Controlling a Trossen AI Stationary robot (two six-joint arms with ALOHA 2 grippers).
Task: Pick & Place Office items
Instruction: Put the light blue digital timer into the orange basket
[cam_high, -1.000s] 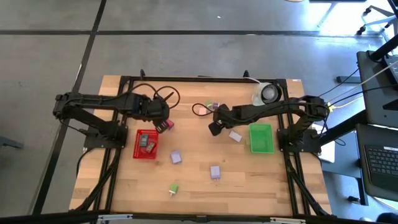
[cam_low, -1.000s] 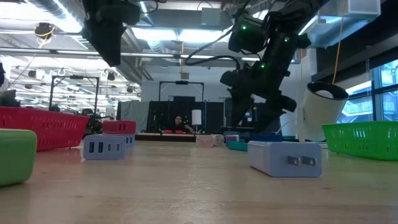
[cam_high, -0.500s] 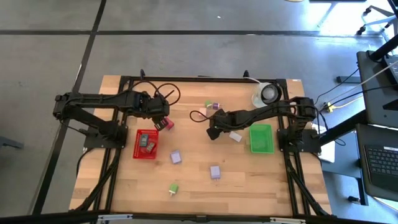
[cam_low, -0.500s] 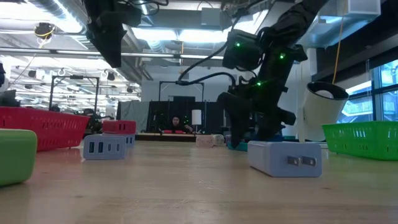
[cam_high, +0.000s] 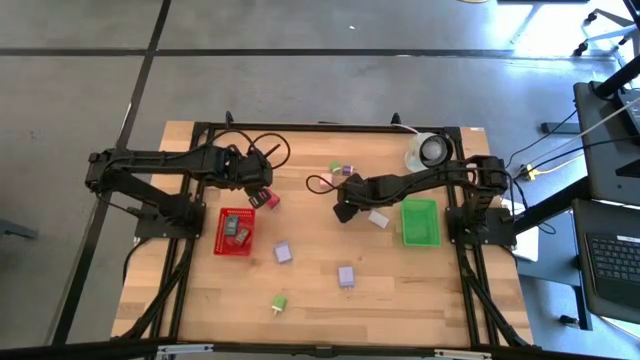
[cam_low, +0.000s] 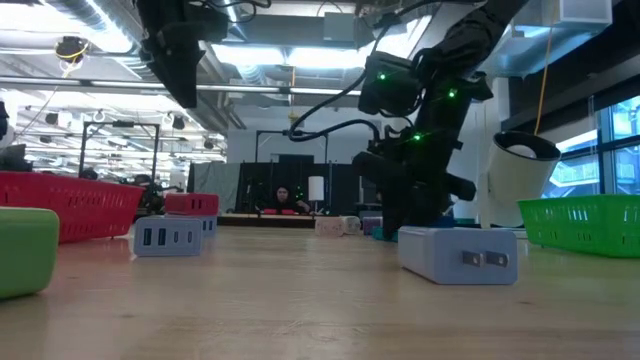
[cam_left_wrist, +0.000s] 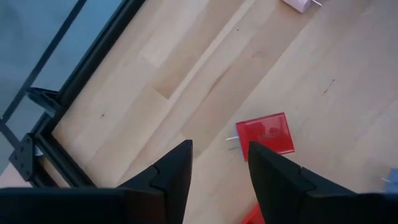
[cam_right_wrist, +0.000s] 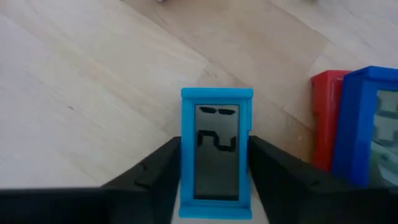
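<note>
My right jaws (cam_right_wrist: 214, 186) close on the blue clock piece (cam_right_wrist: 216, 152) standing on the counter (cam_right_wrist: 87, 93); it may slip. My left jaws (cam_left_wrist: 217, 168) hang open above the red piece (cam_left_wrist: 264, 134).

Wooden table (cam_high: 430, 290) carries scattered office items (cam_high: 346, 276), trays (cam_high: 419, 222).

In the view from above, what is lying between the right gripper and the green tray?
One pale lavender block lies there, near the green tray; the high view shows it. The right gripper holds a blue piece.
</note>
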